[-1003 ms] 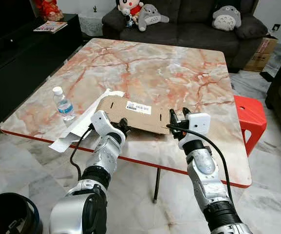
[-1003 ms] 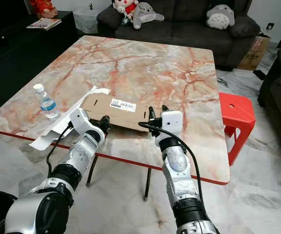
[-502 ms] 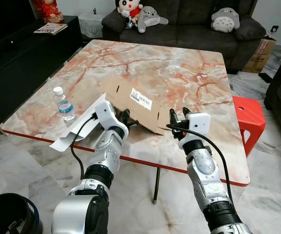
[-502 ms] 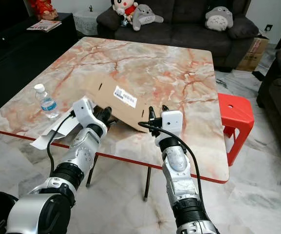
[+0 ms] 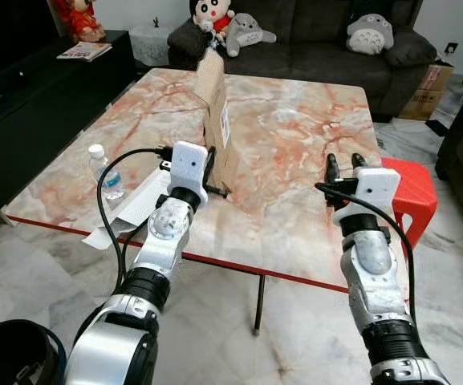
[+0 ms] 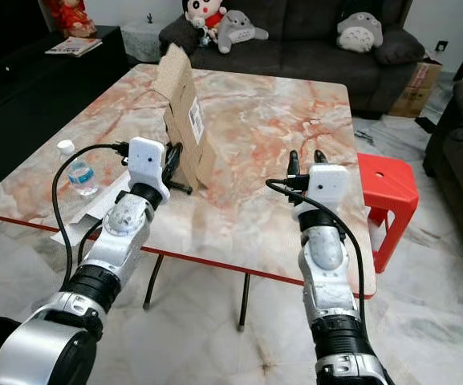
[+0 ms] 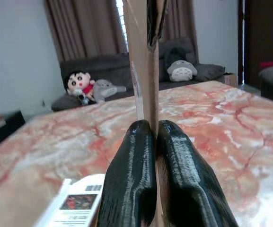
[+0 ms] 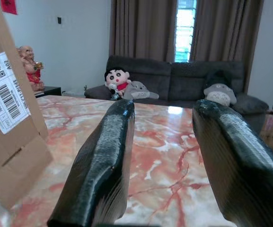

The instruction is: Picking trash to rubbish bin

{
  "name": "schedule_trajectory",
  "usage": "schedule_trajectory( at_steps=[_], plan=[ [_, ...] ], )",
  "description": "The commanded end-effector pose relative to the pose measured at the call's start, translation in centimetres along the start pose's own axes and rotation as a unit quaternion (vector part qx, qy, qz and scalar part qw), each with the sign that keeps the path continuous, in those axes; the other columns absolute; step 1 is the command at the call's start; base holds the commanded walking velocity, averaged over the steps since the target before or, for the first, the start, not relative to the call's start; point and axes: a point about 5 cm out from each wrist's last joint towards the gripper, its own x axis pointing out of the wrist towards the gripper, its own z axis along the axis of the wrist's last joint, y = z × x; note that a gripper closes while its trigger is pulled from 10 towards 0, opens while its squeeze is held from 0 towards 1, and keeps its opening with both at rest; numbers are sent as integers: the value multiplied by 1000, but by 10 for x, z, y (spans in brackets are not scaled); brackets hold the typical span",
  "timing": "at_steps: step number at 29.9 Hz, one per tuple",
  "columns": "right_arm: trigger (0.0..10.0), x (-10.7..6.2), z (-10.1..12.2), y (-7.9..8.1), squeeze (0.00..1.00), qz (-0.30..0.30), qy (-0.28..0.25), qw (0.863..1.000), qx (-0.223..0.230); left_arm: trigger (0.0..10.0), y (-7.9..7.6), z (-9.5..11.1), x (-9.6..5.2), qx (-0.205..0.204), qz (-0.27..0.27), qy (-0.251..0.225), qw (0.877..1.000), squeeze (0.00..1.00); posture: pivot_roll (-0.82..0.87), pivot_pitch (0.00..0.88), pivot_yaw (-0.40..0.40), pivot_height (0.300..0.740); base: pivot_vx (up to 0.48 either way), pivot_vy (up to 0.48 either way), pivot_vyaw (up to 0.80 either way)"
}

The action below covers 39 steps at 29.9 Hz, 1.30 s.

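Flattened brown cardboard piece (image 5: 215, 104) with a white barcode label, held up on edge above the marble-patterned table (image 5: 295, 136), tilted slightly, its lower corner close to the tabletop. Left hand (image 7: 151, 142) clamped on the cardboard's lower edge, both black fingers (image 7: 131, 179) pressed tight against either face of the sheet. Right hand (image 5: 343, 166) raised over the table's right side, well apart from the cardboard, fingers (image 8: 103, 161) spread wide with nothing between them.

On the table's left side, a small clear water bottle (image 5: 103, 170) with a white cap, standing upright. Just beside it, a long white paper strip (image 5: 131, 210) lying flat and overhanging the near red-trimmed edge. Red plastic stool (image 5: 404, 180) on the floor to the right of the table. Dark grey sofa (image 5: 311, 36) behind the table, carrying several plush toys (image 5: 215, 16). Rim of a black rubbish bin (image 5: 14, 357) at the lower left on the pale tiled floor, near the left arm.
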Motion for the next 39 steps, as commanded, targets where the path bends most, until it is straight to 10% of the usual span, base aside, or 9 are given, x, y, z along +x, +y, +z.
schedule_trajectory(
  at_steps=[1,10,39],
  plan=[
    [10000,0,6,-6,0,-13,-15,1000,0,10000,3,5,-2,30,-7,-17,999,0,43,0,9,740,0,0,0],
    [10000,-2,10,-15,0,-28,-26,999,-10,10000,9,4,-15,98,-6,-32,995,0,46,0,15,740,0,0,0],
    [10000,-1,9,-20,0,-58,-22,998,6,10000,-8,3,-14,88,-8,-30,996,0,41,0,20,740,0,-157,0]
  ],
)
